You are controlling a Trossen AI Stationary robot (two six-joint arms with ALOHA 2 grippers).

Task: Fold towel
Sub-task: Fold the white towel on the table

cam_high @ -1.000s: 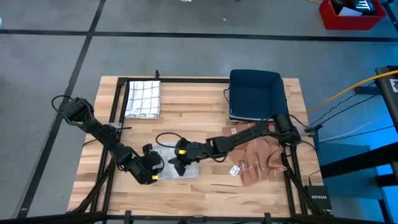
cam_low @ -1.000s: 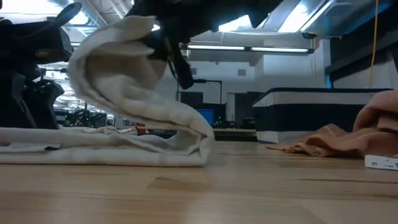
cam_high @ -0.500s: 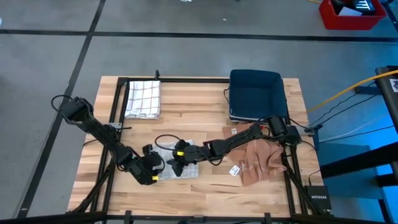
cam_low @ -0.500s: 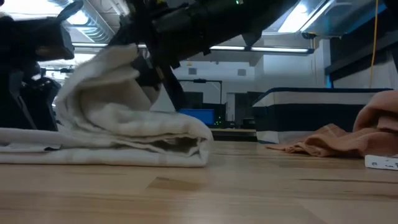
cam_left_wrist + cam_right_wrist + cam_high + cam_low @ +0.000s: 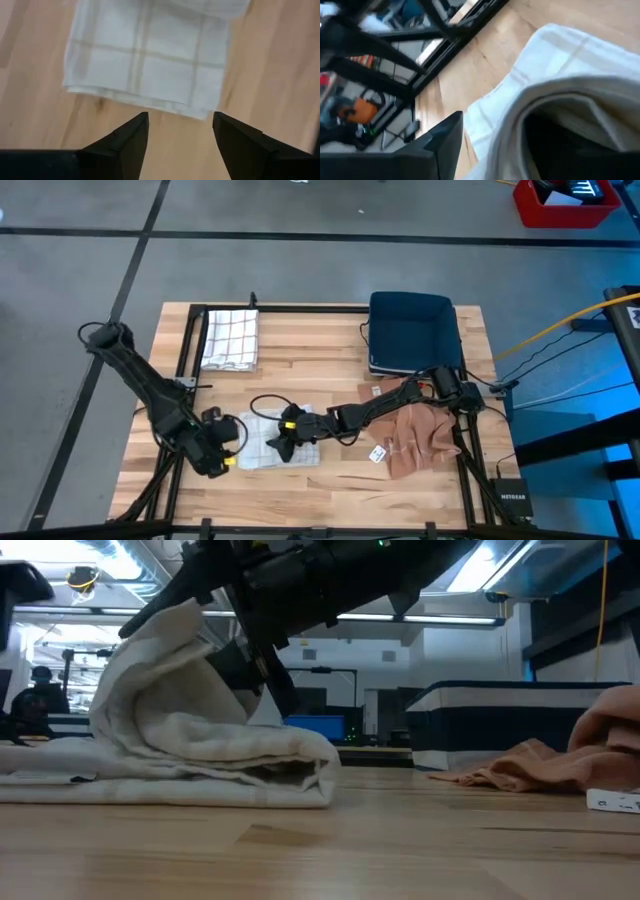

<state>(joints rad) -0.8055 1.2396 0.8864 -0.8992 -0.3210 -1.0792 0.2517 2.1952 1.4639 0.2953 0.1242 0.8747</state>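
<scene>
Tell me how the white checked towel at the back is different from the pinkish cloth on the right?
The checked towel is white with dark grid lines; the pinkish cloth is plain tan-pink. The checked towel lies flat in a neat folded rectangle; the pinkish cloth is crumpled in a loose heap. Both rest on the wooden table, and no hand touches either.

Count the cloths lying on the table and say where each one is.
3. A white towel near the front edge between the two grippers, a checked cloth folded at the back left, and a tan cloth crumpled at the front right. Others may be hidden.
</scene>
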